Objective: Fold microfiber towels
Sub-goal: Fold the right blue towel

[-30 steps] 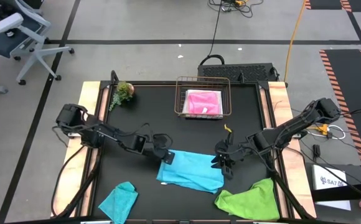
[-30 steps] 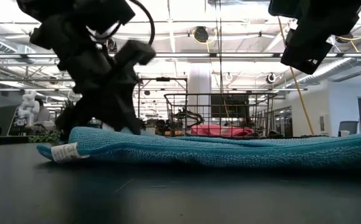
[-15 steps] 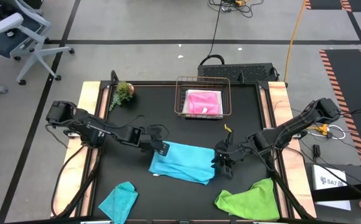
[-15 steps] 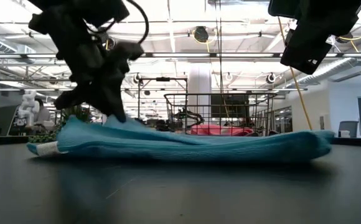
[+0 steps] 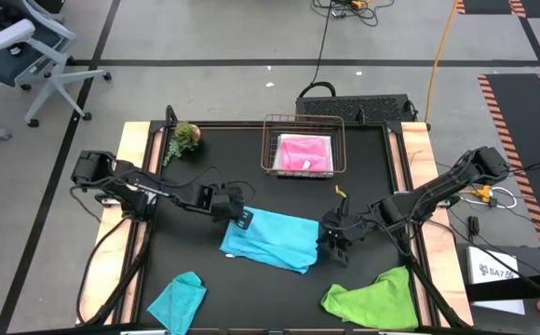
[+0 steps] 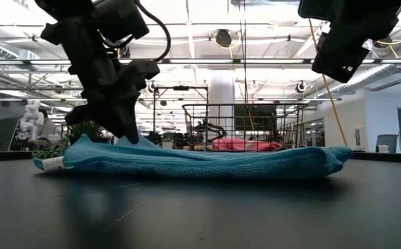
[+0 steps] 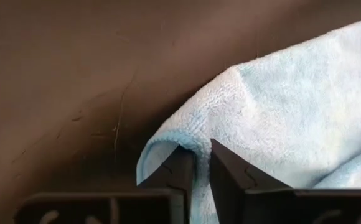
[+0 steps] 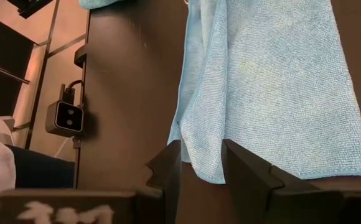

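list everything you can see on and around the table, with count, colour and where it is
sky blue towel: 1, sky blue, middle of the table, between the two grippers
teal towel: 1, teal, crumpled at the near left corner
lime green towel: 1, lime green, crumpled at the near right corner
hot pink towel: 1, hot pink, folded inside the basket
wire basket: 1, dark wire, far middle of the table
plant: 1, green, far left of the table
office chair: 1, grey, on the floor beyond the far left corner
left gripper: 1, dark, at the sky blue towel's left corner
right gripper: 1, dark, open at its right edge
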`<state>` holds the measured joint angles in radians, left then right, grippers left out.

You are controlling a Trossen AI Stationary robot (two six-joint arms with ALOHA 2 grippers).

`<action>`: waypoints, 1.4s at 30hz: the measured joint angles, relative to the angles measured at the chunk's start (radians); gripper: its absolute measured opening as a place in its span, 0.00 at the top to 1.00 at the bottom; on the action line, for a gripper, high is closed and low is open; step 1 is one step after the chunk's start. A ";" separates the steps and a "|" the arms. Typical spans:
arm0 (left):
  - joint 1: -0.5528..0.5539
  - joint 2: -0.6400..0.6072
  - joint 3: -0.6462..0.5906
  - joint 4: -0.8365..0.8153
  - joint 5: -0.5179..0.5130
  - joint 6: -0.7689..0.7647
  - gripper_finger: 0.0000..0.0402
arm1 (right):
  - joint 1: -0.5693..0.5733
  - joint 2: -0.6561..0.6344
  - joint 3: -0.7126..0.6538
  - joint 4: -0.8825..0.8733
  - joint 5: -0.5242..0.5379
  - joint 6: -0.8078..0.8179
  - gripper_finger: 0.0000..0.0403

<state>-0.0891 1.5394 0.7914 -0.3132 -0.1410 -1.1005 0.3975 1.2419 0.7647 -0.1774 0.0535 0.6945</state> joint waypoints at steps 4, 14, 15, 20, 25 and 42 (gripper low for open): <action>0.000 0.000 0.000 -0.005 0.019 -0.003 0.84 | -0.014 0.003 -0.002 0.003 0.033 -0.007 0.74; 0.000 0.000 0.000 -0.007 0.030 -0.030 0.82 | -0.073 0.006 -0.149 0.003 0.022 0.212 0.74; 0.000 0.000 0.000 -0.007 0.030 -0.031 0.82 | -0.080 0.006 -0.166 0.019 0.021 0.252 0.74; 0.000 0.000 0.000 -0.006 0.030 -0.035 0.82 | -0.110 0.006 -0.264 0.183 0.021 0.378 0.74; 0.000 0.000 0.000 -0.005 0.030 -0.052 0.82 | -0.133 0.006 -0.347 0.342 0.023 0.413 0.74; 0.000 0.000 0.000 0.007 0.029 -0.061 0.82 | -0.153 0.018 -0.390 0.399 0.083 0.422 0.74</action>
<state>-0.0891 1.5394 0.7914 -0.3066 -0.1120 -1.1611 0.2442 1.2598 0.3744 0.2216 0.1363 1.1162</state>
